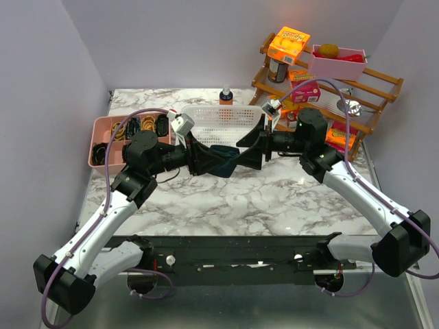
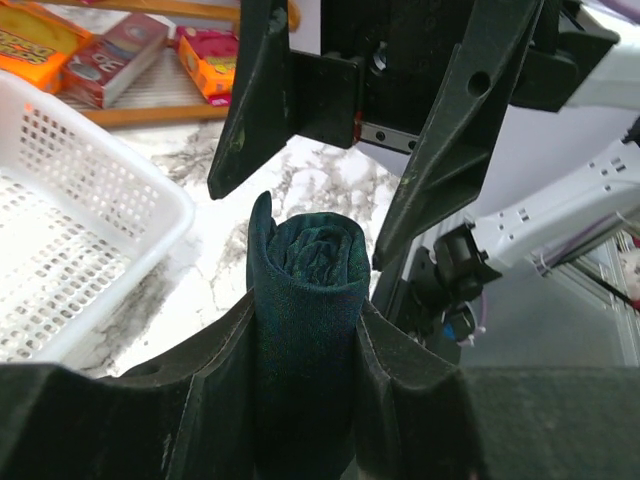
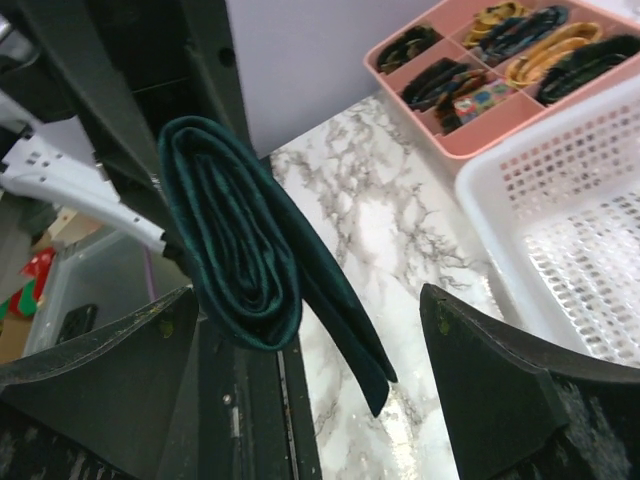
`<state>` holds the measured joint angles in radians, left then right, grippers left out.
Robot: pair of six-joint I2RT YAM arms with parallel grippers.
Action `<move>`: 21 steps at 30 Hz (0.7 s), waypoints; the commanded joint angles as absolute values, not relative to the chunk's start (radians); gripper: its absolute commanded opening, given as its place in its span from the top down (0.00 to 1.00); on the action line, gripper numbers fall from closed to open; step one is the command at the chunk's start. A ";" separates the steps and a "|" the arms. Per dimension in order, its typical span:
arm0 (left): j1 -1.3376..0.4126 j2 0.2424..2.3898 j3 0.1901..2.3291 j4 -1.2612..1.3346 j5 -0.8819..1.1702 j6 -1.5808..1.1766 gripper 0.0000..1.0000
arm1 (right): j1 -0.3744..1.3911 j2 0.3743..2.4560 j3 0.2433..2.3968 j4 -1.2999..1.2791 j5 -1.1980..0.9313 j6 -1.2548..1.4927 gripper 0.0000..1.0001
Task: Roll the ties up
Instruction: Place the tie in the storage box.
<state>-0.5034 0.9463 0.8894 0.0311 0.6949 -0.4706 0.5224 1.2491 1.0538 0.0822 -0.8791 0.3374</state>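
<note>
the dark teal-navy fabric necktie (image 2: 305, 300) is wound into a tight coil, held up off the white-and-grey marble tabletop (image 1: 274, 199), just in front of the white perforated plastic basket (image 1: 226, 123). the left gripper (image 2: 305, 350) is clamped on the coil, one finger pressing each side, and the spiral end faces the other arm. the right gripper (image 3: 308, 298) hovers directly opposite with its jaws spread wide and the end of the coil between them, not closed on the fabric.

the rolling looks nearly done. what's left seems to be securing the roll. the catch shows in the right wrist view: a loose tail flap hangs down off the coil, free to unwind.

to do this well, the left grip should hold firm across the layers and not just the outer wrap, or the core may telescope out. if the right gripper comes in, it should close over the flap side, pressing the tail against the coil. any handover wants both grippers clamped before one lets go.

off to the left sits the pink compartmented plastic tray (image 1: 96, 147), holding small dark and gold rolls.
</note>
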 commanded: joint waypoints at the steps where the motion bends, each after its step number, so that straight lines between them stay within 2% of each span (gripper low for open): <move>1: -0.505 0.942 0.919 0.006 0.796 -0.442 1.00 | 0.518 1.244 1.078 0.136 -1.089 0.319 0.00; 7: -0.505 0.931 0.899 0.107 0.756 -0.511 1.00 | 0.522 1.272 1.063 0.138 -1.164 0.334 0.00; 16: -0.508 0.957 0.916 0.153 0.744 -0.537 1.00 | 0.523 1.282 1.029 0.115 -1.131 0.331 0.00; 21: -0.522 0.953 0.914 0.156 0.687 -0.538 1.00 | 0.528 1.287 1.034 0.126 -1.117 0.354 0.06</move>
